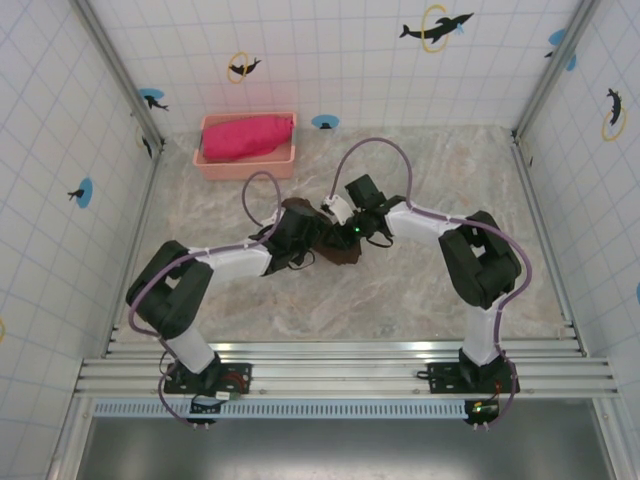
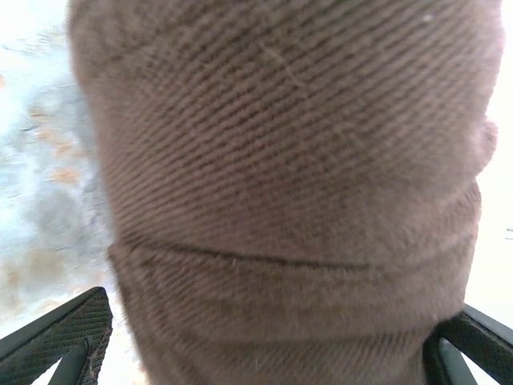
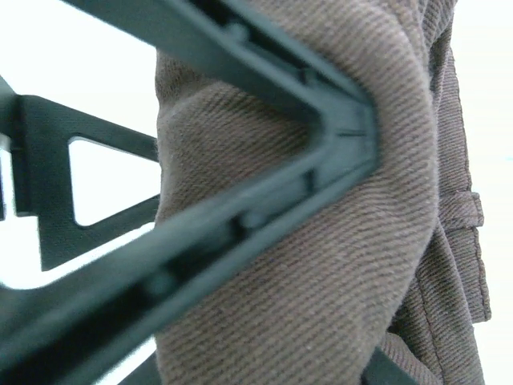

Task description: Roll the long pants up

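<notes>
**Brown pants bundled mid-tabletop, one gripper on each side**

The long pants (image 1: 325,243) lie as a compact dark brown bundle near the middle of the marbled tabletop (image 1: 450,170), with both arms reaching in to meet over them. The left gripper (image 1: 298,238) is at the bundle's left side and the right gripper (image 1: 355,228) at its right, and both partly cover the cloth from above.

In the left wrist view, the pants (image 2: 288,184) show as a thick rounded roll of ribbed twill. A layer edge runs across it low down. The roll sits between the left gripper's (image 2: 264,357) jaws, which stand wide apart, one finger (image 2: 68,337) at the lower left corner and the other at the lower right. A narrow strip of tabletop shows between the left finger and the cloth. On the right the fabric comes up against the finger.

In the right wrist view, the right gripper's jaws are clamped on a fold of the pants (image 3: 264,305). One dark finger (image 3: 341,152) presses into the fabric, which bulges around its tip. Further layers with a stitched seam hang on the right.

At the back left of the tabletop, well apart from the pants, a pale pink basket (image 1: 212,166) holds a bright pink-red cloth (image 1: 245,137).
</notes>
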You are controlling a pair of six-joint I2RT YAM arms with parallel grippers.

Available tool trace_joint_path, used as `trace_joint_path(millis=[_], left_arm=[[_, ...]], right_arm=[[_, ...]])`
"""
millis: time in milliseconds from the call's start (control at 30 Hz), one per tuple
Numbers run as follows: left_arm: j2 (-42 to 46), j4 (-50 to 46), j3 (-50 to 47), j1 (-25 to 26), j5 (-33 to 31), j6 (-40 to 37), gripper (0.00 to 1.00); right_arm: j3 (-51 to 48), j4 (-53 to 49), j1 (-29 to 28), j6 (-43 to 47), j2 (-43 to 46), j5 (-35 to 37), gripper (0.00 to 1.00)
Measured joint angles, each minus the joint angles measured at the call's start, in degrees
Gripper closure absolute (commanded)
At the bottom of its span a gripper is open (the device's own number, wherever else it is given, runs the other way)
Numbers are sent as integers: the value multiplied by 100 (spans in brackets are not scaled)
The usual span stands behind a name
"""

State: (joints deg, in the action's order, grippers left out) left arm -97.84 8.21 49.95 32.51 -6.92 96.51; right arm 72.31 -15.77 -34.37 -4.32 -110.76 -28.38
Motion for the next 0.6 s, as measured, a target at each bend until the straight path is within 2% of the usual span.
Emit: trace_joint_path(millis=[267,300,367,400,433,467,600], left_arm=[[-597,175,330,2,0,111,5],[-619,122,372,4,-11,131,12],[-660,111,389,11,-24,203,34],[-675,118,391,13,-24,238,54],[-682,129,396,13,-11,264,81],[-695,153,404,11,13,299,100],[-833,199,496,17,87,380,100]], right_arm=[[-13,-11,20,-22,-2,-120,100],[-15,-13,22,-22,-2,-127,100],[-13,-15,28,-17,-11,-157,100],[-13,-22,35,-17,-20,-188,100],[-15,-31,42,-13,-26,-212,100],[-13,-59,50,13,-28,-221,100],[-2,-160,144,142,-28,-247,99]])
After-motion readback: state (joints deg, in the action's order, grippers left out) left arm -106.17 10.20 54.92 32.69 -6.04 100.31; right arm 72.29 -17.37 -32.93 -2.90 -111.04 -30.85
